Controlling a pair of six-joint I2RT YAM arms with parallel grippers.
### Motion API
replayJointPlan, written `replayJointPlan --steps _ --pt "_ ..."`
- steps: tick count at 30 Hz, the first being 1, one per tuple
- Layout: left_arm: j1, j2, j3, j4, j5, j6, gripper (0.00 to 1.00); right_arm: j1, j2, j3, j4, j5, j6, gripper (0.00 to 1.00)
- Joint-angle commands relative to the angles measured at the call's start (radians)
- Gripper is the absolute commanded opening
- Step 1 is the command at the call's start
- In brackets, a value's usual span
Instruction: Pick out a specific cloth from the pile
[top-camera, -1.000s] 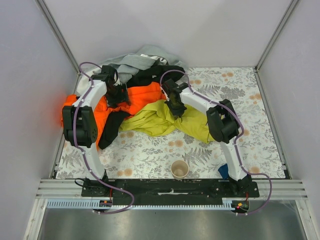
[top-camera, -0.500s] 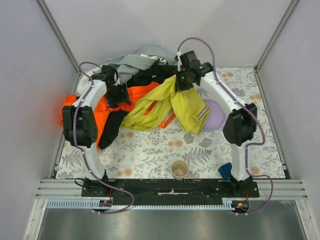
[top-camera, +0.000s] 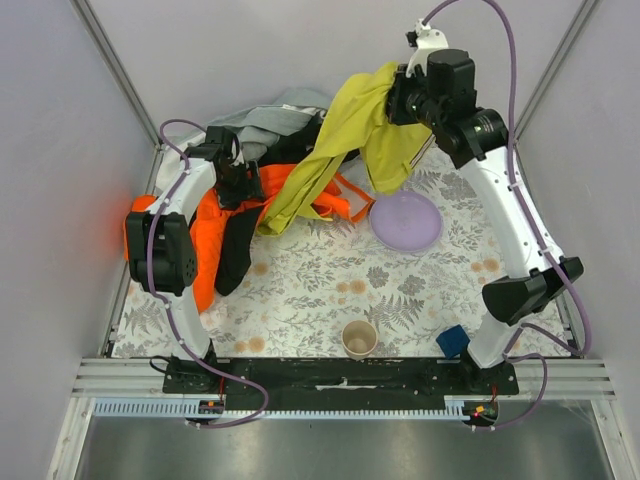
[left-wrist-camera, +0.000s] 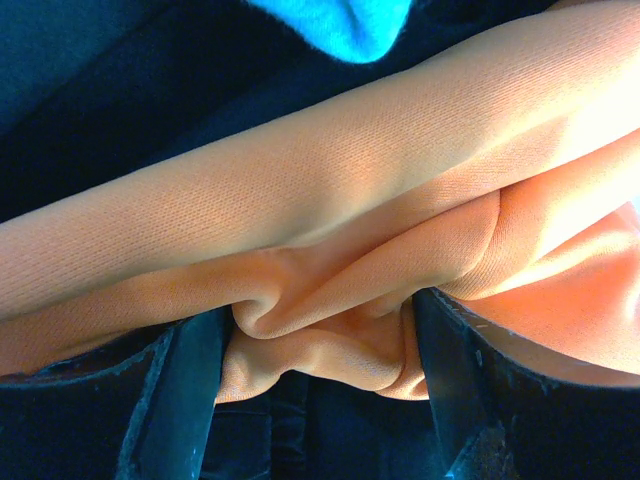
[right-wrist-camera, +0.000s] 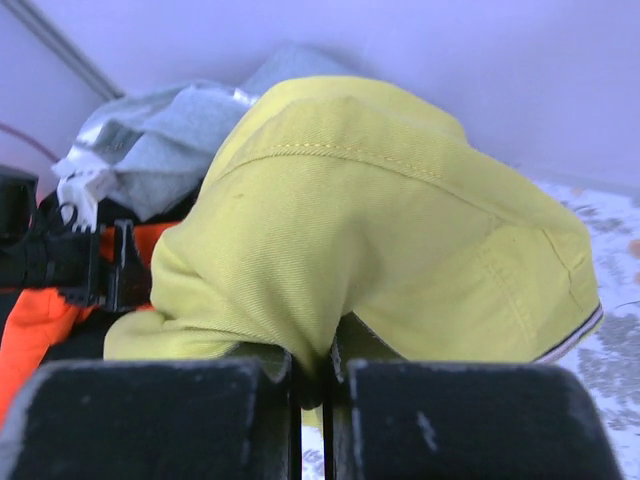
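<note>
The left gripper (left-wrist-camera: 315, 375) has both black fingers (left-wrist-camera: 190, 390) pressing on a bunched fold of the orange garment (left-wrist-camera: 300, 200) lodged between them. Black fabric (left-wrist-camera: 140, 90) lies directly above the orange garment. A blue patch (left-wrist-camera: 340, 20) shows farther above it.

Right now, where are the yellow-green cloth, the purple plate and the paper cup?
yellow-green cloth (top-camera: 345, 135): top external view, on its hanging middle fold.
purple plate (top-camera: 405, 222): top external view, on its bare centre.
paper cup (top-camera: 359, 338): top external view, on its open mouth.
</note>
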Motion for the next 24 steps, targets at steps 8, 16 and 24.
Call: replayJointPlan --steps 8,16,24 --pt "0.05 0.038 -0.009 -0.082 -0.133 0.013 0.81 -0.054 -0.197 0.238 0.602 0.429 -0.305 0.0" --pt "0.059 0.017 -0.016 -0.084 -0.164 0.022 0.81 -0.054 -0.201 0.27 0.675 0.548 -0.494 0.0" --pt "0.064 0.002 -0.041 -0.084 -0.152 0.022 0.81 -0.12 -0.18 0.272 0.758 0.685 -0.654 0.0"
